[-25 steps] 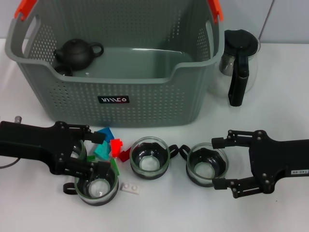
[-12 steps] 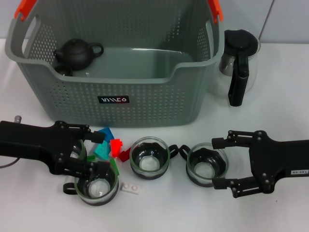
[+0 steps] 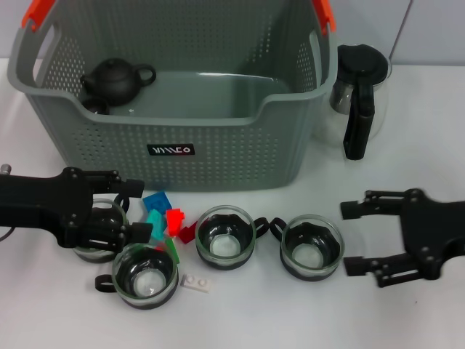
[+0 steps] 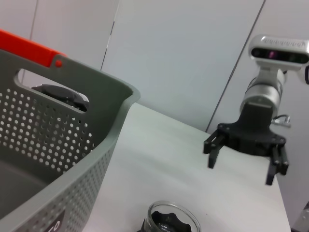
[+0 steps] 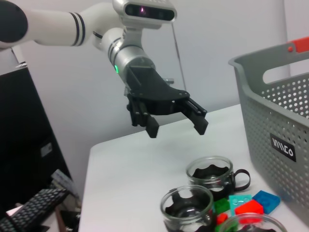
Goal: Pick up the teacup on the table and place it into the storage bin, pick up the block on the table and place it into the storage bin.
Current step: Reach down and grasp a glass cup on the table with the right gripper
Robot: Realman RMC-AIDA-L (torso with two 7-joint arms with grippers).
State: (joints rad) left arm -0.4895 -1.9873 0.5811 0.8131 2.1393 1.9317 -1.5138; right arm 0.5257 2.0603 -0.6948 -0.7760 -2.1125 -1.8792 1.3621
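The large grey perforated plastic storage bin [image 3: 174, 109] with orange handle clips and a small black label on its front is seen at the back of the white table [image 3: 254, 320]. A dark round teapot [image 3: 116, 78] is held in the bin's far left corner. A glass coffee pot with a black lid and handle [image 3: 357, 98] is stood just beside the bin on its right.

The black left gripper [image 3: 134, 211] is positioned well above the table at the left, its fingers spread open above a glass teacup [image 3: 98, 229] that is mostly hidden behind it. The black right gripper [image 3: 354, 236] is held at the right with its fingers wide apart and nothing between them, near but apart from the rightmost glass teacup with a dark base [image 3: 311, 247].

Two more glass teacups are set on the table in front of the bin: a middle one [image 3: 225, 236] and a front-left one [image 3: 145, 276]. Small coloured blocks are clustered between the left gripper and the middle cup: a blue one [image 3: 157, 200], a teal one [image 3: 154, 218], a red one [image 3: 174, 218] and a green one [image 3: 173, 251]. A small white studded piece [image 3: 197, 283] is laid just beside the front-left cup.
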